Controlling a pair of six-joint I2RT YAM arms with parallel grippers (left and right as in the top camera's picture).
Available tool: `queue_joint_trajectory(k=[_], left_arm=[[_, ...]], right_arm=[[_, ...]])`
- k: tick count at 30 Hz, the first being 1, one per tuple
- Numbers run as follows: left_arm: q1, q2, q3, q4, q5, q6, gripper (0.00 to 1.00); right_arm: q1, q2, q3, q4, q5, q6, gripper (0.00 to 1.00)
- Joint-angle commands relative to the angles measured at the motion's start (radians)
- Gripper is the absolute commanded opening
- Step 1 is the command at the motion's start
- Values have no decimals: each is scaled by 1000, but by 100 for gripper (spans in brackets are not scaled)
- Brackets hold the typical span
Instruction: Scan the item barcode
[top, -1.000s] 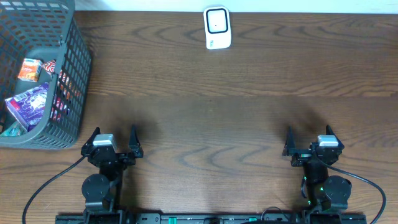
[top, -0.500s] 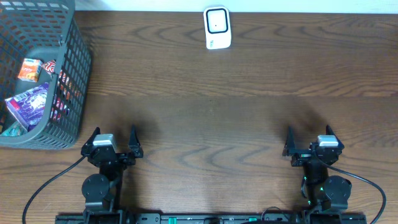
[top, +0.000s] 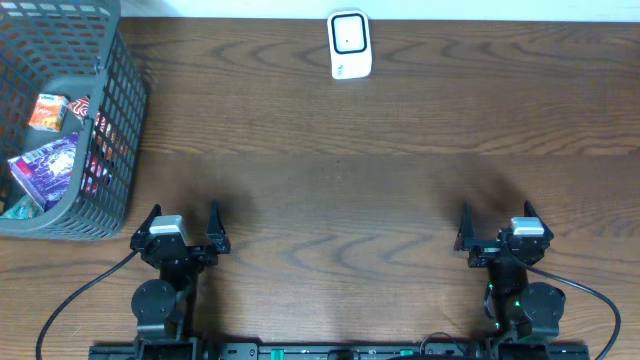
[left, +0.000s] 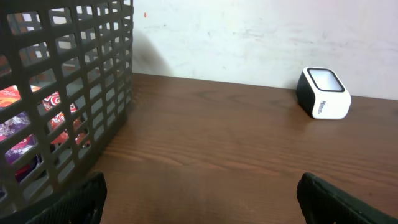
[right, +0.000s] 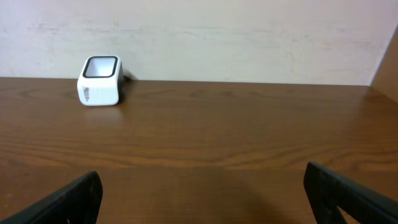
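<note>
The left gripper (top: 185, 213) sits at the near edge of the wooden table (top: 330, 190), on the left side; its jaws stand spread wide, with nothing between them and nothing touching either finger. The right gripper (top: 497, 213) sits at the near edge on the right, level with the other; its jaws are spread just as wide and are likewise empty. Both wrist views show only the two dark fingertips at the lower corners, with bare wood between them.

A dark grey mesh basket (top: 120, 130) stands at the far left, partly cut off by the edge of the overhead view; its near corner is beside the left gripper and a little to the left of it, not touching it. The items lie inside it: a purple packet (top: 45, 165) towards the near side, a small orange packet (top: 47, 110) farther back, and red wrappers (top: 100, 150) against the right-hand wall; no barcode can be made out on any of them.

The white scanner (top: 350, 45), with its pale, dark-rimmed window facing up, stands at the far edge near the middle of the table, well apart from the basket and from both grippers; in the left wrist view it lies far right, in the right wrist view far left; a pale wall (right: 217, 31) rises behind it.
</note>
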Motion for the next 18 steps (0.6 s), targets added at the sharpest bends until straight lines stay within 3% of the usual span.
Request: queue_joint_trajectory(k=[1, 3, 6, 9, 12, 15, 18], left_arm=[[5, -6, -13, -42, -16, -13, 98], [5, -6, -13, -24, 83, -102, 98], [4, -6, -13, -5, 367, -310, 98], [4, -6, -13, 92, 490, -432, 98], [4, -6, -5, 352, 526, -489, 98], [5, 0, 42, 566, 466, -492, 98], [5, 34, 148, 595, 338, -477, 98]], right_arm=[[10, -6, -4, -3, 13, -11, 99], [10, -6, -4, -3, 13, -11, 99], [10, -6, -4, -3, 13, -11, 99], [10, -6, -4, -3, 13, -11, 99], [10, -6, -4, -3, 13, -11, 99], [10, -6, -4, -3, 13, -11, 99], [10, -6, -4, -3, 13, -11, 99]])
